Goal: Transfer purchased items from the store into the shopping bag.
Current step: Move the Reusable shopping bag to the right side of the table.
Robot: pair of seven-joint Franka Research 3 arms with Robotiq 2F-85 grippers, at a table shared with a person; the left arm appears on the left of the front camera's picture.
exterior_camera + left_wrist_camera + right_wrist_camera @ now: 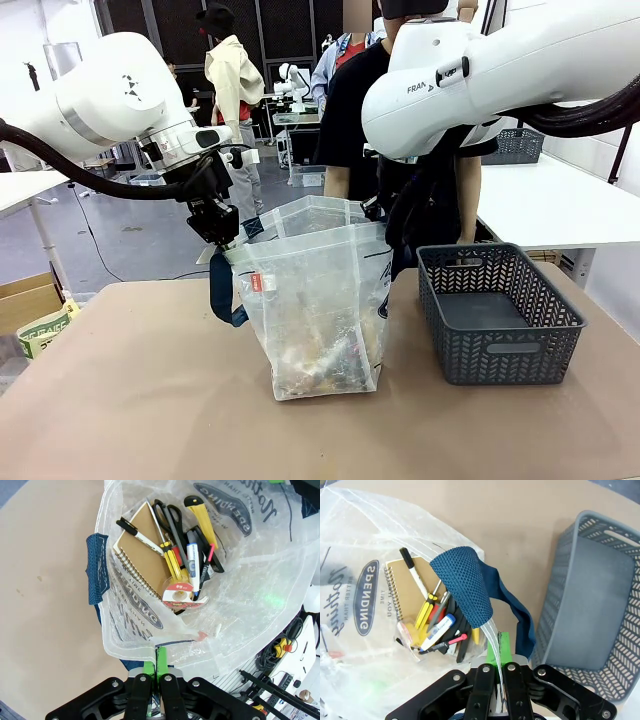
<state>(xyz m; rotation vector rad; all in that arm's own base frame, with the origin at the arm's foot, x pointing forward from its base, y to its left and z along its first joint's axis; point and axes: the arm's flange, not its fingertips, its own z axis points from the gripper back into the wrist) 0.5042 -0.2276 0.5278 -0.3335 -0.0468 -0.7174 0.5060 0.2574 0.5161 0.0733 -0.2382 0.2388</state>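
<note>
We see two hands, left hand point(156, 655) at 9 o'clock and right hand point(496, 651) at 3, each pinched shut on the rim of one translucent clear plastic bag point(310, 300) on the desk point(120, 400). Inside lie one brown spiral notebook point(145, 560) and one black scissors point(170, 517). One dark grey lattice basket point(510, 357) stands at the bag's 3 o'clock.

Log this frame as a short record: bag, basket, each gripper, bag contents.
shopping bag: upright on the table, mouth held open
left gripper: shut on the bag's rim
right gripper: shut on the bag's rim by a navy strap
basket: on the robot's right of the bag, bare floor showing
in bag: spiral notebook, scissors, tape roll, yellow utility knife
</note>
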